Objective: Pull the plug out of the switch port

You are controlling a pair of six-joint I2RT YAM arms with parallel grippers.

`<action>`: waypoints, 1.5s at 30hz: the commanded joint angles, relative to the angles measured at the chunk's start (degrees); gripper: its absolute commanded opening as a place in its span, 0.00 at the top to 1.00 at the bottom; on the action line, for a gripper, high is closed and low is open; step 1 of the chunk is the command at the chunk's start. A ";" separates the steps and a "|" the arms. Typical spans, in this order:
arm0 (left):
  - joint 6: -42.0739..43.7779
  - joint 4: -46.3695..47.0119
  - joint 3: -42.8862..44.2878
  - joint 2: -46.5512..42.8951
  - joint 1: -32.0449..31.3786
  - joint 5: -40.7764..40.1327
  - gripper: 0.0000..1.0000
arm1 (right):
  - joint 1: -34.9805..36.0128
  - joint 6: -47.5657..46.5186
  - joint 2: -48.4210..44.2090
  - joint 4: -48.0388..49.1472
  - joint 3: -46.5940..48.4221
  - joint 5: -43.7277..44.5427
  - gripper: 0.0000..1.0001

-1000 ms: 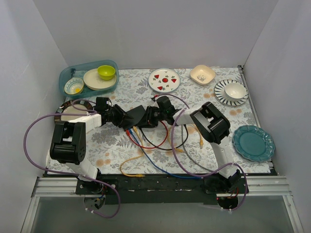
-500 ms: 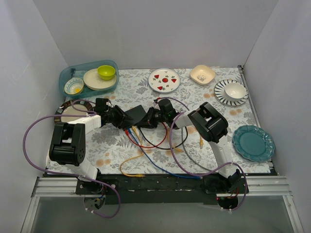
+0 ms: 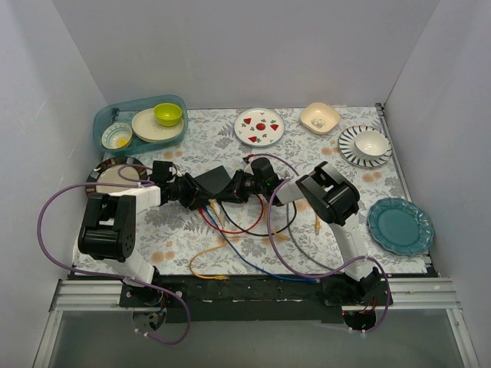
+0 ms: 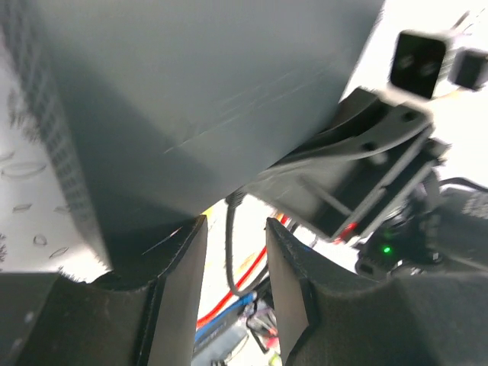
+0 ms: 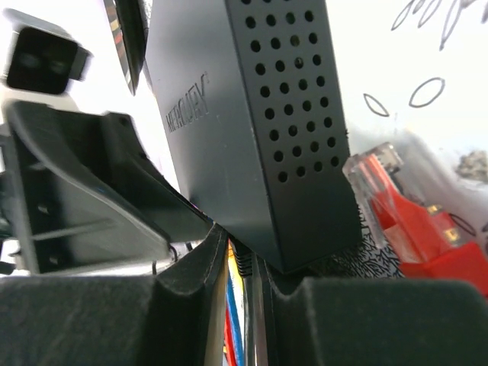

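The switch [image 3: 212, 182] is a dark box lying tilted in the middle of the table. It fills the top of the left wrist view [image 4: 206, 91] and stands with vent holes in the right wrist view [image 5: 252, 130]. My left gripper [image 3: 189, 192] is at the switch's left edge. Its fingers [image 4: 179, 297] stand apart, and several cables show behind the gap. My right gripper [image 3: 238, 188] is at the switch's right edge, shut on a black plug [image 5: 245, 263] at the box's underside. A loose red plug [image 5: 396, 210] lies beside the switch.
Red, blue, yellow, black and grey cables [image 3: 238, 230] sprawl in front of the switch. A teal tray [image 3: 103, 123] with bowls is at the back left. A strawberry plate [image 3: 259, 126], a cream bowl [image 3: 320, 117], a striped plate [image 3: 365, 146] and a teal plate [image 3: 400, 225] are around.
The switch has shifted and tilted a little to the left between the grippers. My right gripper has closed further, and my left arm has shifted a little.
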 commanded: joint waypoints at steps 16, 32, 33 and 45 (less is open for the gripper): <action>-2.28 0.27 0.37 6.45 -0.20 -3.39 0.64 | 0.58 -5.05 -0.85 1.41 -5.80 -9.94 0.99; -0.52 -1.58 1.42 -6.11 1.30 -4.18 0.63 | -11.45 -34.58 -42.84 -38.03 -10.90 22.73 0.99; -0.52 -1.58 1.33 -6.29 1.38 -4.27 0.63 | -12.51 -35.02 -46.86 -39.88 -11.08 25.70 0.99; -2.19 -2.46 1.06 -7.08 2.00 -6.73 0.62 | -21.92 -39.95 -54.65 -53.60 -11.10 39.30 0.55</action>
